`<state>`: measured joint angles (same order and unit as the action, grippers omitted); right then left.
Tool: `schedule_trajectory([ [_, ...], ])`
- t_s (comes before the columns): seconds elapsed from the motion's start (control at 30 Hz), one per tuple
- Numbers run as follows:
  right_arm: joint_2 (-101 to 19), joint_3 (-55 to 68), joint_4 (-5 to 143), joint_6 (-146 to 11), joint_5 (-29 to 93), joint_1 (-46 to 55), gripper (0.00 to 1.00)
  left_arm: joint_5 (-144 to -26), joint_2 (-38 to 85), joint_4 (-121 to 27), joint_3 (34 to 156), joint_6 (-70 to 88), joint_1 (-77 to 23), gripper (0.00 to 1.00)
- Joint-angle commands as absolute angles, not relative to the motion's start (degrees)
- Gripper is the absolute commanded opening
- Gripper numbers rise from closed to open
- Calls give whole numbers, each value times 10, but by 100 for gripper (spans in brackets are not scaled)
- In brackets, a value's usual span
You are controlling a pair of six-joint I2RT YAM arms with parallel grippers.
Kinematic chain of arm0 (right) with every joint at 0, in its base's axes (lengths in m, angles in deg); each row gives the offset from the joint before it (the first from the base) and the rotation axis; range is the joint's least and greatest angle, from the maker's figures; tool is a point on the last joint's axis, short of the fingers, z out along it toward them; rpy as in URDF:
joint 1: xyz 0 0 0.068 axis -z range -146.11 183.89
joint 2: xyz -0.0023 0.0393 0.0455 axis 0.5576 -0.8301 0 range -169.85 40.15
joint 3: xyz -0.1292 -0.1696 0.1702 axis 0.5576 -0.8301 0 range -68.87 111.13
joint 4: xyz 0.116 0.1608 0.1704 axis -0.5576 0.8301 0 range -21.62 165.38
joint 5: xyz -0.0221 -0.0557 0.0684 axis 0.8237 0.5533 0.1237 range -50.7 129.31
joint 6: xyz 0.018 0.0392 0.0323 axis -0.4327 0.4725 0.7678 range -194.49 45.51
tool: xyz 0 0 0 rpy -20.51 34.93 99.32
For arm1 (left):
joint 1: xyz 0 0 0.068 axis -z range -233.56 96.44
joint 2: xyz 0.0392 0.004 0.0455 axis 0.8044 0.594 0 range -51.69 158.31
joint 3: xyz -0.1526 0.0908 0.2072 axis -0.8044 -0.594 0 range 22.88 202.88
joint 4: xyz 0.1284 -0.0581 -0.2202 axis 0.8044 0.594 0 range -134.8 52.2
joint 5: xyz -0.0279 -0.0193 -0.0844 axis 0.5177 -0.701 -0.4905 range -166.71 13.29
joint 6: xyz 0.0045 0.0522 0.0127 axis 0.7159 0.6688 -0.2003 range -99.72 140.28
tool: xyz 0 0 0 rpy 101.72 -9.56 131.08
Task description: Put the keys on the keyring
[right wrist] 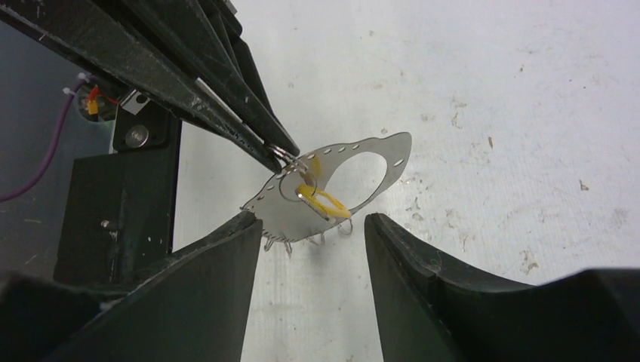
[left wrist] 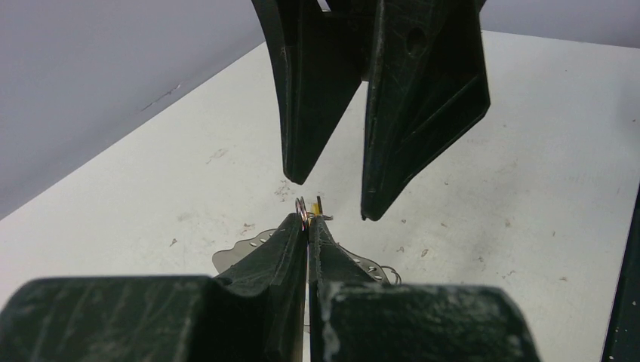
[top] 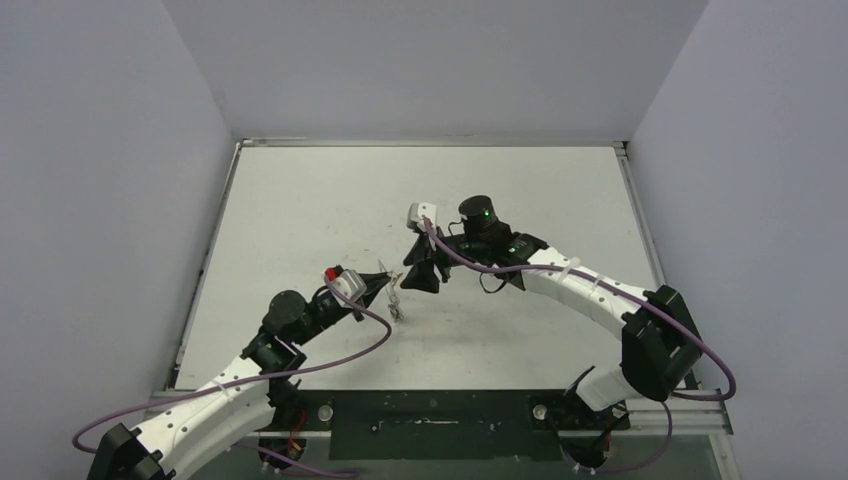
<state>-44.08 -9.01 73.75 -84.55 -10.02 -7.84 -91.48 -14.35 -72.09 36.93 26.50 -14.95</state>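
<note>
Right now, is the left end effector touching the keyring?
Touching. The right wrist view shows the left end effector, shut, pinching the keyring at its upper rim, with no gap visible between them.

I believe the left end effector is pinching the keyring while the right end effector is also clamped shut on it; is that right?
Not quite. The right end effector is open, with its fingers apart on either side of the keyring, as the right wrist view shows. The left end effector is indeed pinching the keyring.
</note>
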Motion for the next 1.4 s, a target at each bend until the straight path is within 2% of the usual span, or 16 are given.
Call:
schedule_trajectory([
  [0.0,-461,-86,650,-821,-119,-90,51,-915,-146,-779,372,259,-151,0],
  [0.03,-468,-82,647,-820,-121,-92,50,-916,-145,-780,372,259,-151,0],
  [0.13,-486,-73,644,-819,-134,-98,35,-918,-144,-782,372,258,-151,0],
  [0.33,-506,-74,666,-833,-144,-101,2,-915,-142,-788,370,255,-151,0],
  [0.5,-504,-75,720,-864,-125,-99,0,-912,-127,-799,371,250,-151,0],
  [0.63,-491,-76,746,-871,-96,-89,13,-904,-99,-813,377,249,-151,0],
  [0.73,-477,-81,755,-859,-53,-72,36,-886,-74,-819,383,249,-151,0],
  [0.97,-435,-113,737,-825,-24,-14,65,-807,66,-914,412,243,-152,0],
  [1.07,-412,-129,731,-819,-4,1,72,-775,158,-964,451,242,-153,0],
  [1.2,-394,-144,725,-801,27,17,77,-748,274,-1009,518,238,-165,0],
  [1.23,-391,-149,721,-795,32,22,78,-748,298,-1021,531,235,-171,4],
  [1.27,-387,-154,716,-787,39,27,79,-751,324,-1036,543,231,-179,15],
  [1.37,-377,-175,691,-762,54,51,83,-787,363,-1073,566,199,-219,54],
])
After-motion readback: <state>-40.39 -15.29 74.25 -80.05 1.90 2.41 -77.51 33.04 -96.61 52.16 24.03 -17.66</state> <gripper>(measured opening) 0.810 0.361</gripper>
